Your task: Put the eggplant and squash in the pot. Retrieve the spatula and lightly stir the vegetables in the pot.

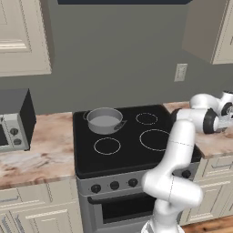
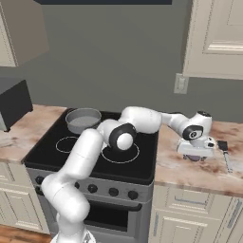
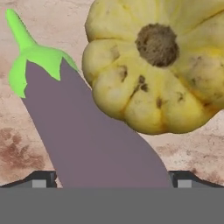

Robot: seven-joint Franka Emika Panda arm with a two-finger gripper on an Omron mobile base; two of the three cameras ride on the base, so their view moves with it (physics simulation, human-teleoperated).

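At centre of the left base frame, a black stove point(image 1: 136, 141) carries the pot point(image 1: 104, 120) on its upper-left burner. At right of the right base frame, the gripper point(image 2: 195, 153) hangs low over the marbled counter point(image 2: 190, 168), with a dark spatula point(image 2: 224, 151) just beside it. Across the hand frame, the eggplant point(image 3: 87, 135) (green cap at upper left) runs down between the widely parted finger tips point(image 3: 41, 179); the squash point(image 3: 159, 61) touches or overlaps its upper right flank.
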